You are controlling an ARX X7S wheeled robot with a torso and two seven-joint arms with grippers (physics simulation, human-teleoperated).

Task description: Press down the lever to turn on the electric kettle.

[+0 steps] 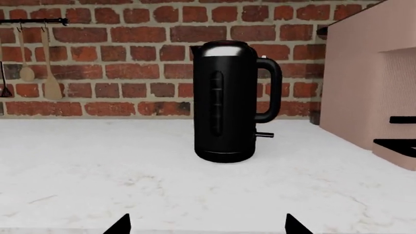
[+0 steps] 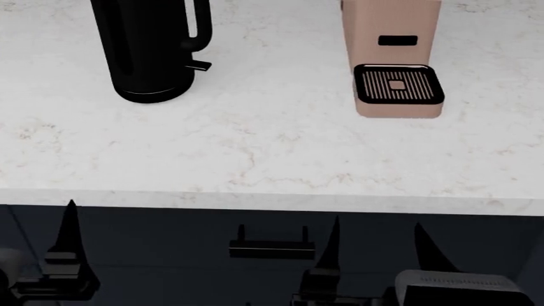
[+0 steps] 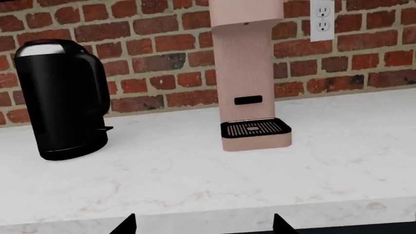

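Note:
The electric kettle [image 2: 149, 51] stands upright at the back left of the white marble counter [image 2: 255, 146], its loop handle to the right. The lever [image 2: 200, 65] juts out sideways low on its body, under the handle's foot. Both also show in the left wrist view, kettle [image 1: 224, 102] and lever [image 1: 264, 134], and in the right wrist view, kettle [image 3: 62, 102] and lever [image 3: 106, 128]. My left gripper [image 1: 208, 225] is open and empty, well short of the kettle by the counter's front edge. My right gripper [image 2: 378, 239] is open and empty, in front of and below the counter edge.
A pink boxy machine [image 2: 395, 57] with a black grille stands to the right of the kettle. A brick wall runs behind, with wooden utensils [image 1: 39, 63] on a rail and an outlet [image 3: 322, 19]. A drawer handle [image 2: 272, 245] sits under the counter.

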